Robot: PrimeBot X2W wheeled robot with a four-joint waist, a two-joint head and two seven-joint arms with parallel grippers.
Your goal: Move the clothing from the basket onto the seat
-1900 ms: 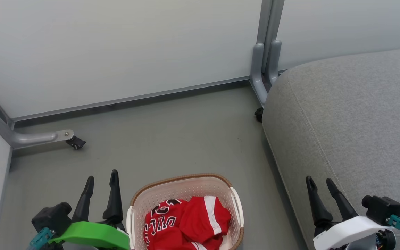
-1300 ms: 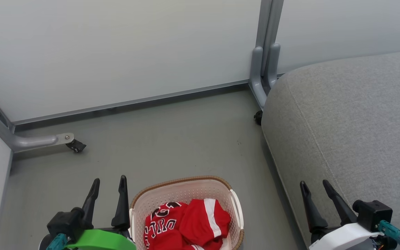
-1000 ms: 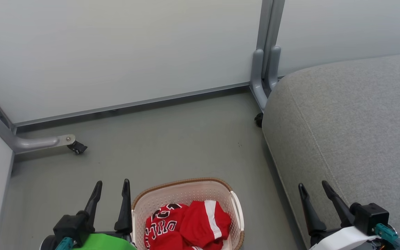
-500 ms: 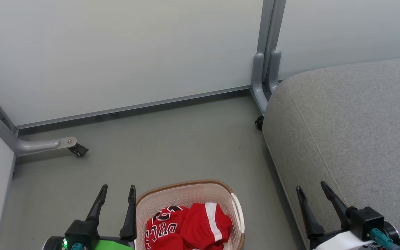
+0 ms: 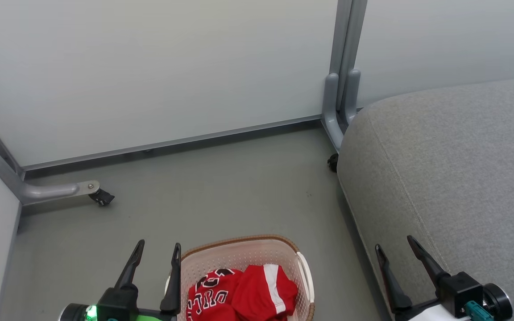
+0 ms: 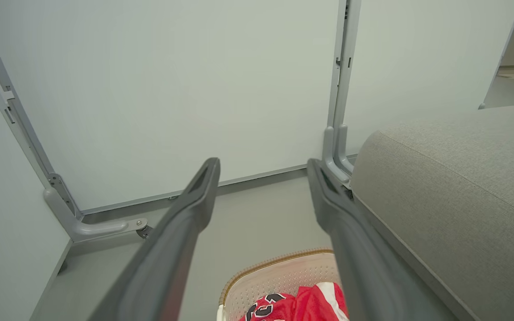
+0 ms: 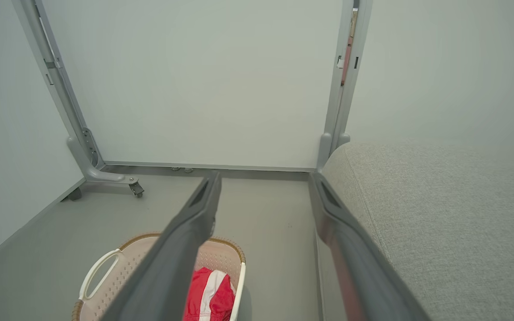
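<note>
The clothing (image 5: 243, 294) lies crumpled in the basket (image 5: 239, 256): a red jersey with black-and-white lettering and a red piece with a white stripe. The cream basket (image 7: 101, 272) with its brown rim stands on the floor at the bottom centre of the head view. The grey seat (image 5: 453, 178) rises to its right. My left gripper (image 5: 158, 249) is open just left of the basket's rim, nothing between its fingers. My right gripper (image 5: 395, 247) is open over the seat's front edge. In the left wrist view the clothing (image 6: 301, 305) and the seat (image 6: 462, 191) lie beyond my open left gripper (image 6: 263, 167).
Pale partition panels close off the back and left. A grey metal post (image 5: 341, 84) stands at the seat's far corner. A panel foot with a caster (image 5: 98, 196) sticks out onto the grey floor (image 5: 221, 187) at the left.
The head view has shifted, so basket, seat and panels sit lower in it. Both grippers stay open; the left one now sits closer to the basket's left rim.
</note>
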